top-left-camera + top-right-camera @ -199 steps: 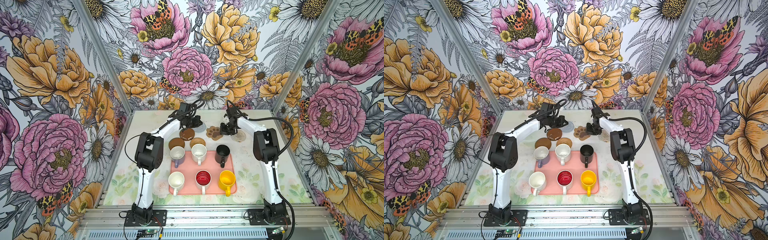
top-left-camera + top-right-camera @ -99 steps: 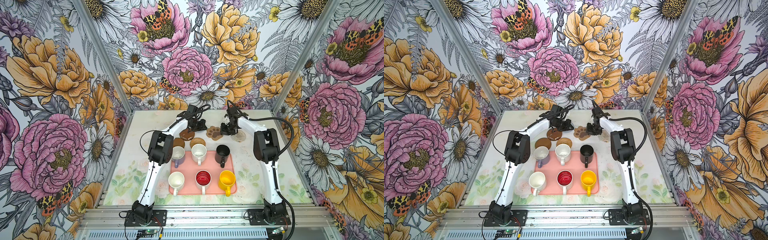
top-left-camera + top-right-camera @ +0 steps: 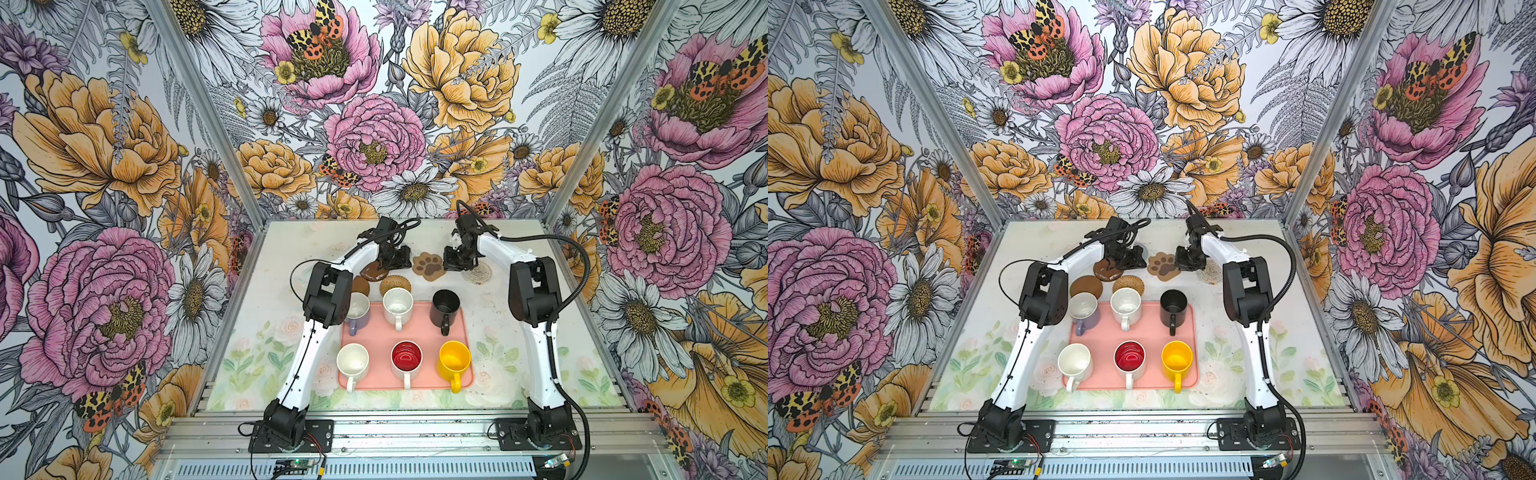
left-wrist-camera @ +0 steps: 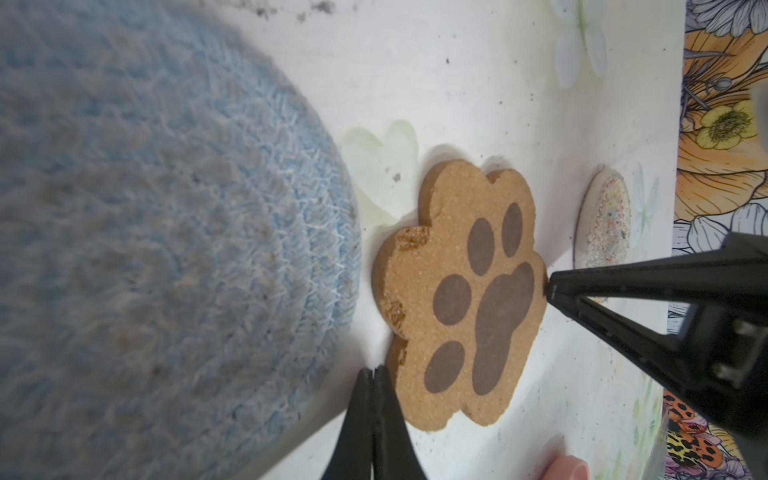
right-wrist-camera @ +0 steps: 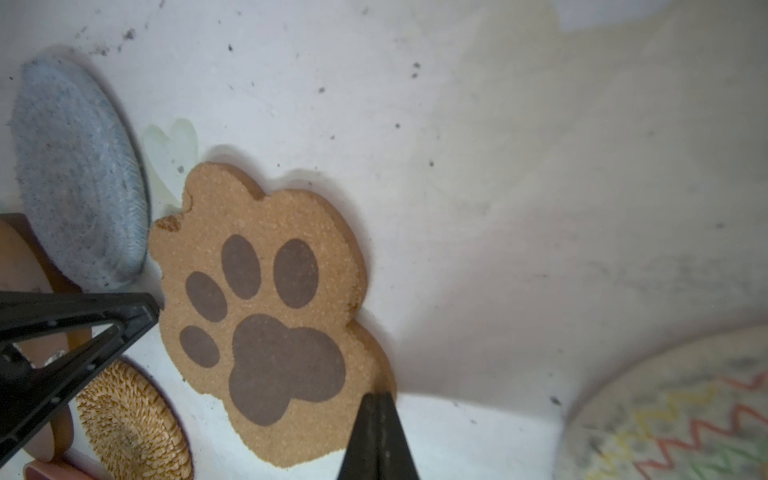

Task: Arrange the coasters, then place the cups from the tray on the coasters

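Floral-walled cell, pale tabletop (image 3: 257, 353): nearest, the pink tray (image 3: 419, 328) carried all six cups (image 3: 406, 357); beyond it the paw-shaped coaster (image 3: 428, 264) lay flat between left gripper (image 4: 372, 376) and right gripper (image 5: 376, 401), both jaws clenched empty, tips at its opposite edges.

The paw-shaped coaster (image 5: 266, 324) looks like grainy matt cork, its dark pads smoother. The grey-blue coaster (image 4: 145, 249) is fuzzy woven cord. At the paw's seven o'clock in a top view, the tan coaster (image 3: 395, 285) is coarse rattan. The brown disc (image 3: 375, 273) gleams glossy; the black mug (image 3: 445, 305) looks glazed; the tray (image 3: 419, 332) smooth, matt.
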Controlling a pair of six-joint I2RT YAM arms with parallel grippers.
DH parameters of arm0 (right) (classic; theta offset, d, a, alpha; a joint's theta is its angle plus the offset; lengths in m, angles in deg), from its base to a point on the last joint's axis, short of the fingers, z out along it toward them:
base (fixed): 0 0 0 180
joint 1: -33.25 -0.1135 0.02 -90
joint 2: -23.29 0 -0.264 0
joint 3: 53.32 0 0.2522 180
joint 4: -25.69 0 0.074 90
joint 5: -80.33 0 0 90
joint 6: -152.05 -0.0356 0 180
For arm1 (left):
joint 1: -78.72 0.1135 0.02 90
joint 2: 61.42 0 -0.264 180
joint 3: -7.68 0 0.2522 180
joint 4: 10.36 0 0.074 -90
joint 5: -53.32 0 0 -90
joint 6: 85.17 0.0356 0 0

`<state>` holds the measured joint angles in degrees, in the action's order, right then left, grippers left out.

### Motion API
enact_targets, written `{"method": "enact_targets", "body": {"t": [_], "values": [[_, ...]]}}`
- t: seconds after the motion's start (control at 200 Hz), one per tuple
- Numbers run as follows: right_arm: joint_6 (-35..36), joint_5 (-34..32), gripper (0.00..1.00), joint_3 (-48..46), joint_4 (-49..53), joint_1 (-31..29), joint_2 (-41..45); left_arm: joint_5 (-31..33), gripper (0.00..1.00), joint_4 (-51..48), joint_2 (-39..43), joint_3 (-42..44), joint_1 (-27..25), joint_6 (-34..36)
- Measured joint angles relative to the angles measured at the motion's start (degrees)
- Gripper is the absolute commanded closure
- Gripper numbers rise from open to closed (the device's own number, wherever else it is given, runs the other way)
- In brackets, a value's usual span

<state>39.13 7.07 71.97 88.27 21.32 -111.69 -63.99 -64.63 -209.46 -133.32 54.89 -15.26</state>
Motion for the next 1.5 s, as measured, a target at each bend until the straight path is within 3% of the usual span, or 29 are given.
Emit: {"method": "enact_targets", "body": {"t": [0.375,0.881,1.501], "values": [[0.0,-0.6,1.00,-2.1,1.0,0.0,1.4,0.0,1.00,0.1,-3.6,-5.8,-0.6,-1.0],[0.0,-1.0,1.00,-6.3,1.2,0.2,4.7,-1.9,1.00,0.9,-6.8,-10.3,-5.4,-3.6],[-0.2,0.0,1.00,-6.7,0.2,0.6,4.7,-1.7,1.00,0.0,-9.4,-15.5,-3.6,-5.1]]}}
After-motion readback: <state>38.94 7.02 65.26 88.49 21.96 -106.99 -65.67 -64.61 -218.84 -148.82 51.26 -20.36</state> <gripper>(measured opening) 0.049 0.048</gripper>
